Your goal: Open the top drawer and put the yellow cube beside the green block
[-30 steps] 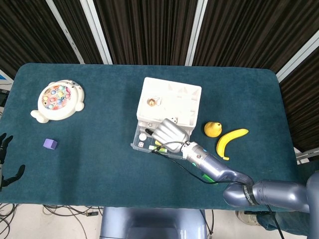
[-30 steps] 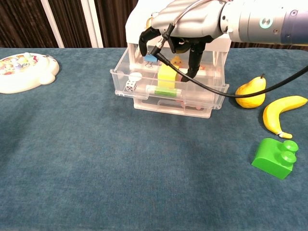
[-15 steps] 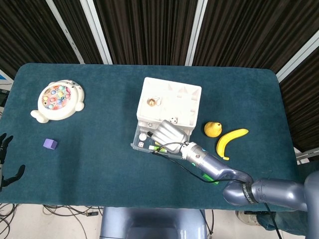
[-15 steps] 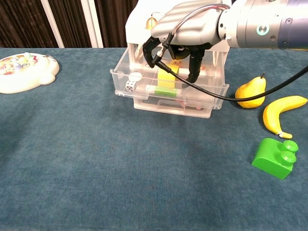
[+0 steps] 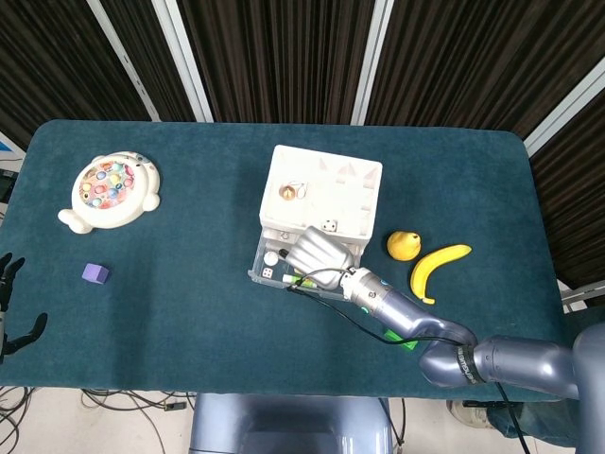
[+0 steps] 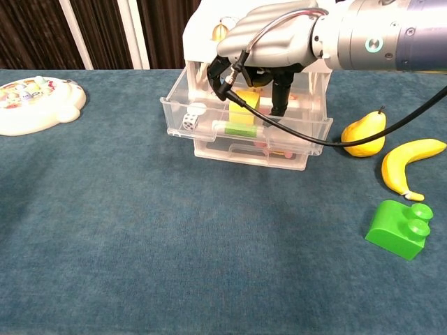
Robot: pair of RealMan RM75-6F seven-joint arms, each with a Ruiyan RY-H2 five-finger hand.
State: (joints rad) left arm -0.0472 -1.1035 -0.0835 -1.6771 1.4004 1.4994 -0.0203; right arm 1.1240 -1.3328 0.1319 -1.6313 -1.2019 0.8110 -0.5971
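Our right hand (image 6: 262, 49) hangs over the pulled-out top drawer (image 6: 244, 136), fingers curled downward into it. The yellow cube (image 6: 244, 106) sits in the drawer directly beneath our palm, between the hanging fingers. We cannot tell whether the fingers touch the cube or close on it, since the palm hides the contact.

The cube shows no clear long axis. The green block (image 6: 399, 229) lies well apart from this hand, toward our right and nearer our body, past the pear (image 6: 363, 136) and banana (image 6: 408, 164). Our left hand (image 5: 11, 312) rests far off at the table edge, so the right is much nearer.

We read no labels or writing anywhere.
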